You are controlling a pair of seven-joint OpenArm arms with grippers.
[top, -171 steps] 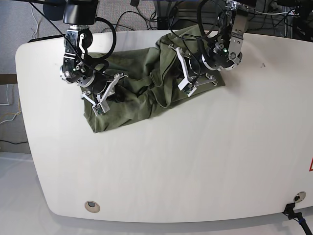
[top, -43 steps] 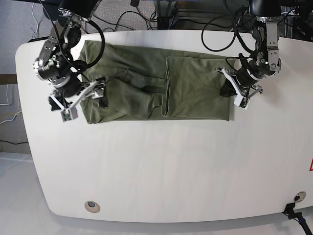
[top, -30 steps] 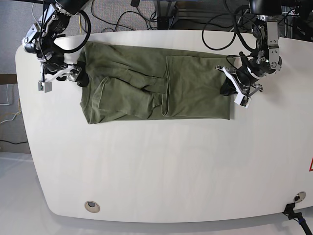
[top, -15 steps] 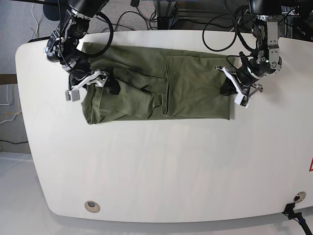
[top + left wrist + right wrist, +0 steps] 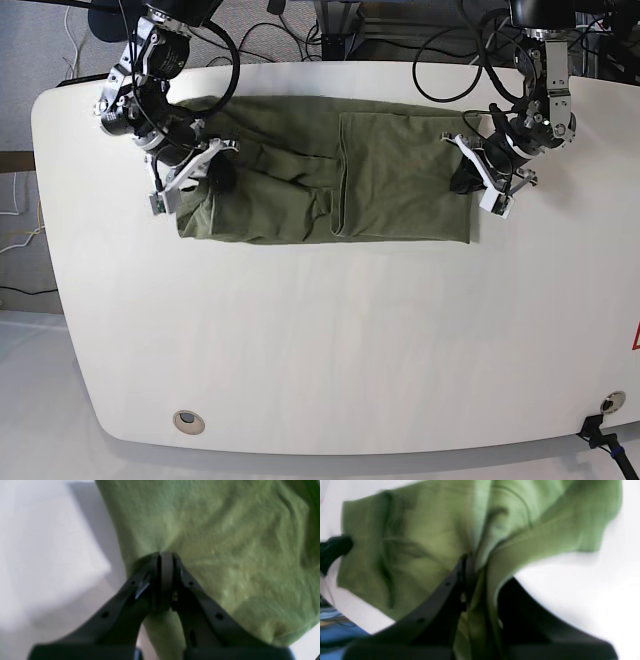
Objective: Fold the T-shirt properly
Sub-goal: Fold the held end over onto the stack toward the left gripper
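Note:
The olive-green T-shirt [image 5: 390, 170] lies flattened across the back of the white table [image 5: 330, 340], with folds bunched near its middle. My left gripper [image 5: 466, 180] is at the shirt's right edge, shut on the hem. The left wrist view shows its black fingers [image 5: 150, 585] pressed together over the cloth [image 5: 225, 530]. My right gripper [image 5: 218, 175] sits on the left part of the shirt. In the right wrist view, a ridge of green cloth [image 5: 420, 542] rises between its fingers [image 5: 456, 585], which are shut on it.
Cables and equipment lie behind the table's far edge. A round grommet [image 5: 187, 421] is near the front left corner and a small fitting [image 5: 610, 403] at the front right. A red sticker [image 5: 635, 338] shows at the right edge.
My right gripper has risen and moved a little over the shirt's left part; the shirt's left side has shifted slightly. The left gripper has moved across to the shirt's right edge.

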